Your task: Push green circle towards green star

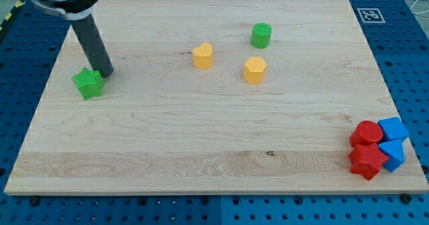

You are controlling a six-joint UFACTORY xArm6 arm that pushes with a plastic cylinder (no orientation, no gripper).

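The green circle (pixel 261 35) stands near the view's top, right of centre. The green star (pixel 88 84) lies at the view's left. My tip (pixel 105 72) rests on the board just at the star's upper right edge, touching or nearly touching it. The tip is far to the left of the green circle.
A yellow heart-shaped block (pixel 202 55) and a yellow hexagon (pixel 255 69) lie between the star and the circle, below the circle. Two red blocks (pixel 367 146) and two blue blocks (pixel 393 139) cluster at the view's bottom right corner. The wooden board (pixel 201 144) sits on a blue perforated table.
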